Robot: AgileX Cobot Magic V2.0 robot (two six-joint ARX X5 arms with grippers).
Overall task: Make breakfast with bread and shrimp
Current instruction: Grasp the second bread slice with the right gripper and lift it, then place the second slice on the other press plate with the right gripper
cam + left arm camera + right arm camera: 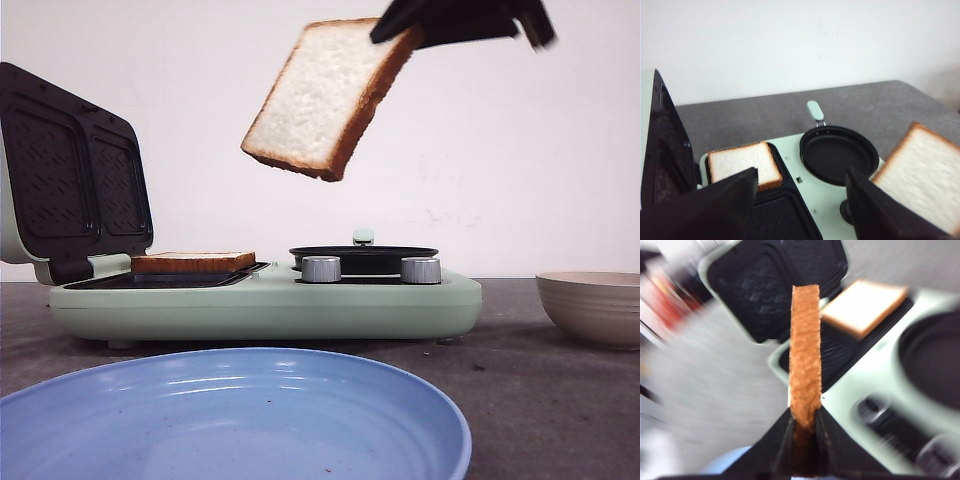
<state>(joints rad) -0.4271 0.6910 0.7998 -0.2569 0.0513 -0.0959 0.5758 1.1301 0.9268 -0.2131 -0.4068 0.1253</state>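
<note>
High above the pale green sandwich maker [265, 300], we find the right gripper [805, 432] clamped on the crust of a square white bread slice [322, 95], hanging tilted. The second white slice [193, 262] lies on the open plate, below and leftward. The left gripper [802, 197] stands wide, holding nothing.

Bread [322, 95] – soft, porous crumb; glossy plate [230, 420]; knobs [321, 269] seemingly brushed metal.
</note>
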